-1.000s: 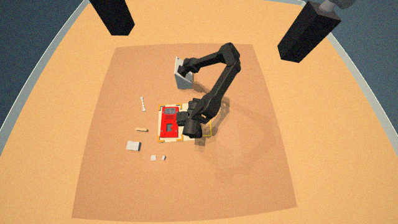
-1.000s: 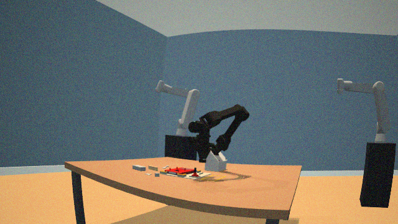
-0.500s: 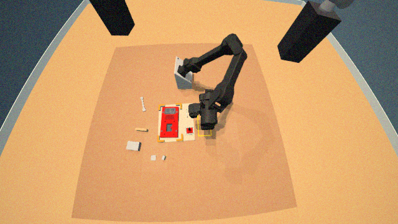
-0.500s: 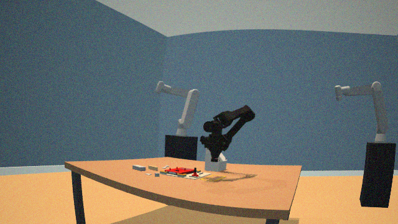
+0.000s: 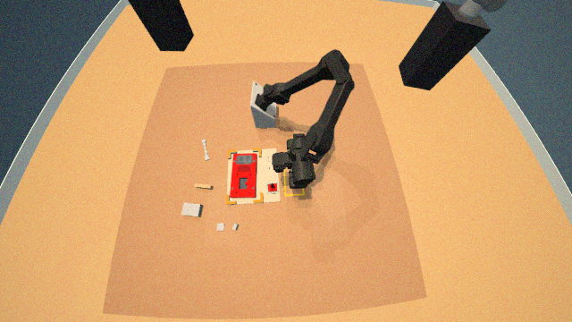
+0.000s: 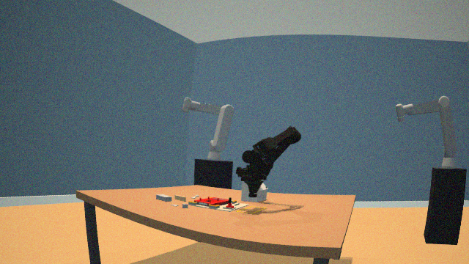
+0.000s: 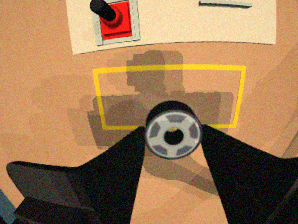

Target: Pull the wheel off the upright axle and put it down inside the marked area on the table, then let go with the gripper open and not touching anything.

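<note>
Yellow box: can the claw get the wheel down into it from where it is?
Probably yes. The claw is shut on the wheel, off the axle, right at the near edge of the yellow box. Nothing lies inside the outline, only the arm's shadow.
</note>
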Robot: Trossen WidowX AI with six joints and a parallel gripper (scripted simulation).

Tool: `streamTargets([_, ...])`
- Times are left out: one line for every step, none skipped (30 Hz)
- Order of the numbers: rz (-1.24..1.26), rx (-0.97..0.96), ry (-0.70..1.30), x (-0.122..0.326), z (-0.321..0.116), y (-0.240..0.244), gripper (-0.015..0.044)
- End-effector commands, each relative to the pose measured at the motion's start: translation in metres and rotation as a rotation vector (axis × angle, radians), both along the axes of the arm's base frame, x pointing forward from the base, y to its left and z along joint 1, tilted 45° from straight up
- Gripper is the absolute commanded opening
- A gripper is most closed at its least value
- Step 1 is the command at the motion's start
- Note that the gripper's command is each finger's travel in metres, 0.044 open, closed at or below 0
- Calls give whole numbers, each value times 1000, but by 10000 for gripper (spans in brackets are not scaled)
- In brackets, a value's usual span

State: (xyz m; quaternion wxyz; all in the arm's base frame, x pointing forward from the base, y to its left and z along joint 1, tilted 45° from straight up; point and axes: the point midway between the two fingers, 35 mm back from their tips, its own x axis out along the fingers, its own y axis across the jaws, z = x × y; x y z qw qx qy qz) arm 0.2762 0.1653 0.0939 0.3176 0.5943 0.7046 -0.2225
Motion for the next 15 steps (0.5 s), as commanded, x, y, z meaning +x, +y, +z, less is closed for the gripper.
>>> streamTargets([0, -1, 11, -3, -16, 14, 0])
streamTargets([0, -1, 11, -3, -20, 18, 0])
streamTargets([0, 0, 11, -4, -24, 22, 0])
streamTargets([0, 0, 11, -4, -28, 26, 0])
streamTargets([0, 1, 12, -5, -31, 30, 0])
streamTargets([0, 1, 12, -6, -35, 33, 0])
streamTargets([0, 2, 12, -7, -39, 37, 0])
streamTargets([0, 3, 12, -8, -42, 41, 0])
streamTargets([0, 4, 12, -10, -46, 45, 0])
streamTargets([0, 5, 13, -11, -49, 48, 0])
streamTargets([0, 6, 13, -11, -50, 50, 0])
streamTargets([0, 6, 13, -12, -51, 50, 0])
streamTargets([0, 6, 13, -12, -51, 50, 0])
streamTargets([0, 6, 13, -12, -51, 50, 0])
streamTargets([0, 6, 13, -12, -51, 50, 0])
